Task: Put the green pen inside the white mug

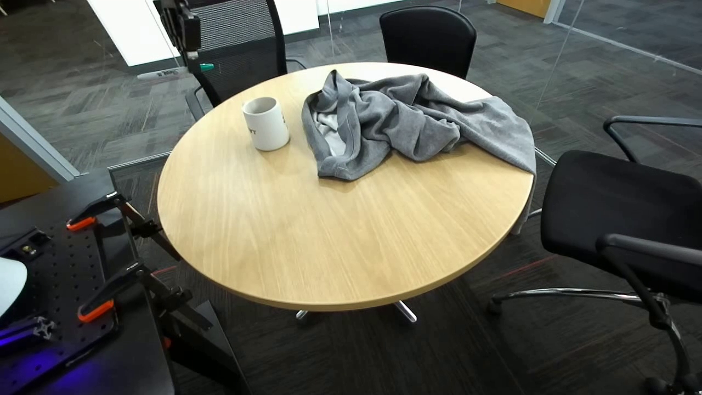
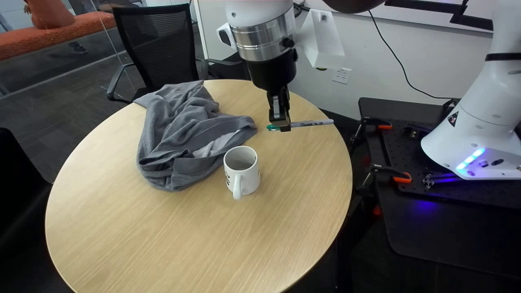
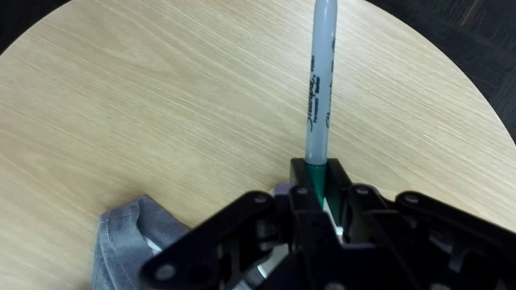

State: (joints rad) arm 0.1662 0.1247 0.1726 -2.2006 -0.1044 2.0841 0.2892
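Note:
The green pen is a grey marker with a green cap; its body shows in both exterior views and in the wrist view. My gripper is shut on it at the cap end. The pen lies roughly level in the air, its grey body sticking out to one side. The white mug stands upright on the table, its opening up, apart from the gripper and pen. In the wrist view, white parts of the mug show behind my fingers, mostly hidden.
A crumpled grey cloth lies on the round wooden table close beside the mug. Black chairs stand around the table. The robot's dark stand is beside the table edge.

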